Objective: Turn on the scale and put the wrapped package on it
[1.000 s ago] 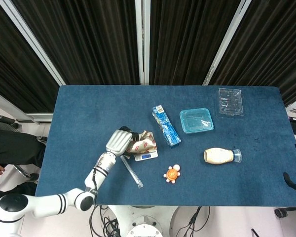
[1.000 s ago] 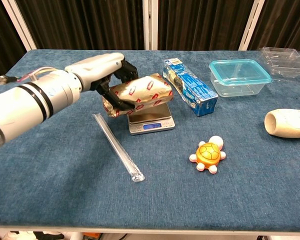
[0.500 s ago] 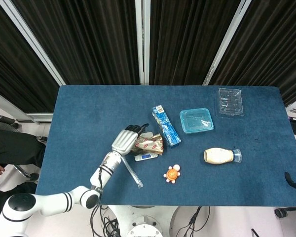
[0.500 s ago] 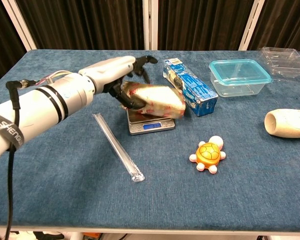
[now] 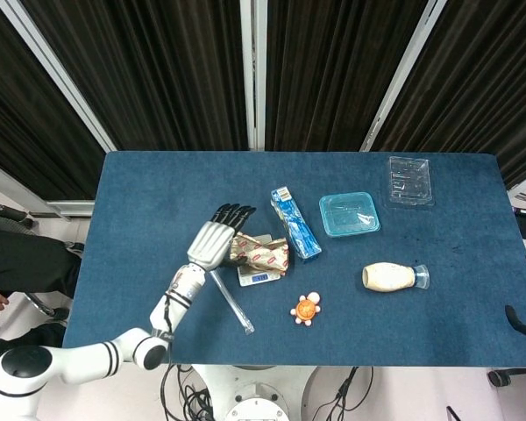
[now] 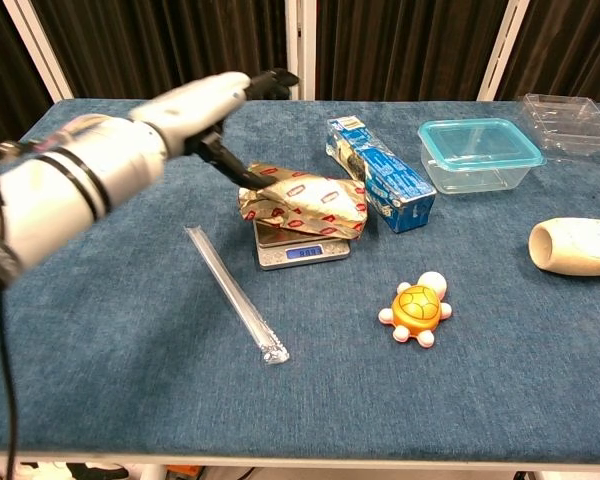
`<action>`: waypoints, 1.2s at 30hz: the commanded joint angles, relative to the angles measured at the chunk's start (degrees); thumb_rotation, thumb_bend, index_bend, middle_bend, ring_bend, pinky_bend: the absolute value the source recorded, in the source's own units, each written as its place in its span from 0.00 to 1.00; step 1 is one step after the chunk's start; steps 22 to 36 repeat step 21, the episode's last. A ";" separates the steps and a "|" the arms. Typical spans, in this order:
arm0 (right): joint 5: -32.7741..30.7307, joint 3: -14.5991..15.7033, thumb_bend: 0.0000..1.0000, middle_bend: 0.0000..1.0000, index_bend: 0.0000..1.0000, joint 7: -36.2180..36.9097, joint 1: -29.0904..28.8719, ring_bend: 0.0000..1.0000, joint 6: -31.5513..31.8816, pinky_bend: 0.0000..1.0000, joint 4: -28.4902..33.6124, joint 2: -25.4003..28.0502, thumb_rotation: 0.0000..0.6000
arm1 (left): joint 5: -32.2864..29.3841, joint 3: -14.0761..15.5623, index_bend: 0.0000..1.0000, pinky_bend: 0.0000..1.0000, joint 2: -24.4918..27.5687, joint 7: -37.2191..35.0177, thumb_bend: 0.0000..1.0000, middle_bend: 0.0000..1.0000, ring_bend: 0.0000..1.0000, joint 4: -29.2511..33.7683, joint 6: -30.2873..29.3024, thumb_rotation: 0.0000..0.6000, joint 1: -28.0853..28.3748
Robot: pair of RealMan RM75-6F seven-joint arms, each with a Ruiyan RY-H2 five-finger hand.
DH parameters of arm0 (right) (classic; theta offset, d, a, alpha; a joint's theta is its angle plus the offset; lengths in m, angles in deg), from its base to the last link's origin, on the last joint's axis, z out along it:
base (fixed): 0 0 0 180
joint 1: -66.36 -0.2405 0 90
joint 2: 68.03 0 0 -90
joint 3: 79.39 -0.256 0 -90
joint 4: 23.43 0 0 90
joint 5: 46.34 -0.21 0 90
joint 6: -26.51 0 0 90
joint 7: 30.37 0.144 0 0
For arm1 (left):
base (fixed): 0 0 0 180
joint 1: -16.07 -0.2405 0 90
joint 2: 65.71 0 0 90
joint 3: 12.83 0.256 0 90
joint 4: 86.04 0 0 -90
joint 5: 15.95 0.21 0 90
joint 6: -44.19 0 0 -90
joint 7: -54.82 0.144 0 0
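The package lies across the scale, whose display is lit, and it hangs over both sides. The left hand is above it, fingers spread and holding nothing, 1 thumb tip near the wrapper. I think the hand should lift straight up, so the package is not dragged off.

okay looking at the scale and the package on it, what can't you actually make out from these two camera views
- Scale display: lit, but the digits are too small to read in either view.
- Scale platform: mostly covered by the wrapped package, so how squarely it sits is unclear.
- Left hand: blurred in the chest view; whether its fingers touch the package cannot be told.
- Right hand: only partly in the head view, at the right edge, and not in the chest view.
- Package print: too small to read.
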 commanded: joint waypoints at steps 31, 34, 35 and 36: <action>5.94 2.01 0.17 0.00 0.00 -4.02 -0.65 0.00 2.32 0.00 2.21 -1.11 1.00 | 12.40 20.20 0.00 0.00 36.12 -1.29 0.10 0.05 0.00 17.36 -30.57 1.00 -34.50; 5.94 2.01 0.17 0.00 0.00 -4.02 -0.65 0.00 2.32 0.00 2.21 -1.11 1.00 | 12.40 20.20 0.00 0.00 36.12 -1.29 0.10 0.05 0.00 17.36 -30.57 1.00 -34.50; 5.94 2.01 0.17 0.00 0.00 -4.02 -0.65 0.00 2.32 0.00 2.21 -1.11 1.00 | 12.40 20.20 0.00 0.00 36.12 -1.29 0.10 0.05 0.00 17.36 -30.57 1.00 -34.50; 5.94 2.01 0.17 0.00 0.00 -4.02 -0.65 0.00 2.32 0.00 2.21 -1.11 1.00 | 12.40 20.20 0.00 0.00 36.12 -1.29 0.10 0.05 0.00 17.36 -30.57 1.00 -34.50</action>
